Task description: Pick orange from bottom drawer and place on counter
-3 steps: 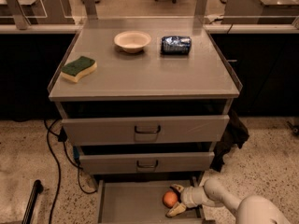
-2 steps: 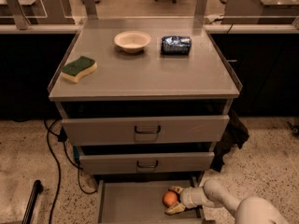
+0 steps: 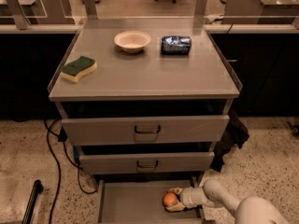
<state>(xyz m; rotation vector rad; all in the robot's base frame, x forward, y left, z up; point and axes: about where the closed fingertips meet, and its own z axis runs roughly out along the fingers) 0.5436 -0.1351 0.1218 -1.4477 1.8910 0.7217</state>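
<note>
The orange (image 3: 169, 199) lies in the open bottom drawer (image 3: 131, 203), near its right side. My gripper (image 3: 174, 199) reaches in from the lower right, with one yellowish finger above the orange and one below it, so the fingers sit around the fruit. The orange rests low on the drawer's grey tray. The counter (image 3: 149, 71) is the wide grey cabinet top above the two upper drawers.
On the counter stand a cream bowl (image 3: 132, 41), a dark blue can on its side (image 3: 175, 45) and a green-and-yellow sponge (image 3: 79, 68). Black cables (image 3: 55, 157) hang at the cabinet's left, a dark cloth (image 3: 231, 136) at its right. Glass-panelled benches run behind.
</note>
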